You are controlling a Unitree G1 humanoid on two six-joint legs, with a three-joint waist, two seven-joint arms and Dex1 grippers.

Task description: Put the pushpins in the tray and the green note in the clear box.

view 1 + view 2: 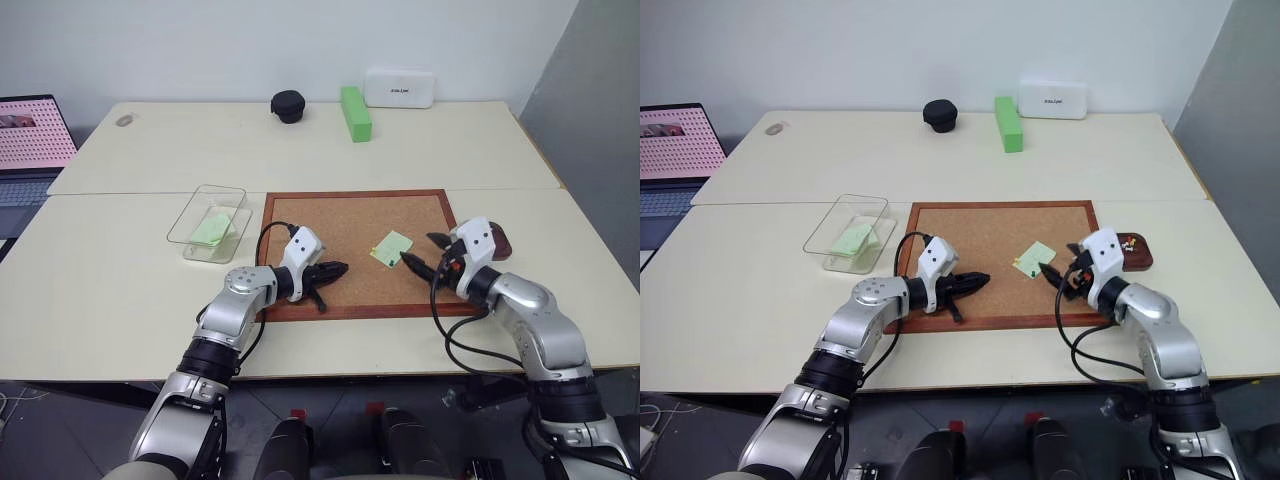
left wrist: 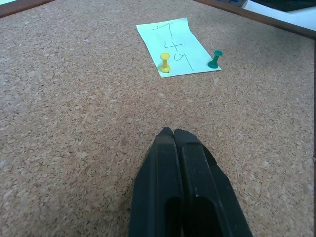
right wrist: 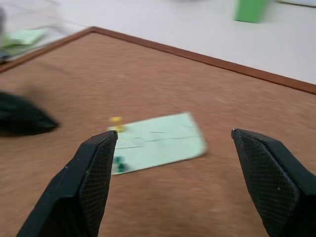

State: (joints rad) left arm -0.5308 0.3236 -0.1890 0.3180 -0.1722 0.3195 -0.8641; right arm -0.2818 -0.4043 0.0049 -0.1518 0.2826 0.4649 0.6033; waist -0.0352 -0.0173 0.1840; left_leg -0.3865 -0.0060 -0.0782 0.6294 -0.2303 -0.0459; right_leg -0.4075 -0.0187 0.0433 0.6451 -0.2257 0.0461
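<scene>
Cork fills the corkboard on the desk. The green note lies right of centre, just left of the released right tool, nearer it than the clenched, empty left tool. A yellow pushpin and a green pushpin still pin it.

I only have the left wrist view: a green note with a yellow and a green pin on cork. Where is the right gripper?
Observer: The right gripper is open, just right of the green note, pointing at it.
Operator: Anything in the tray?
Observer: Yes, the tray, right of the corkboard, holds a few pushpins.
Operator: And the clear box?
Observer: The clear box, left of the corkboard, holds another pale-green sheet.
</scene>
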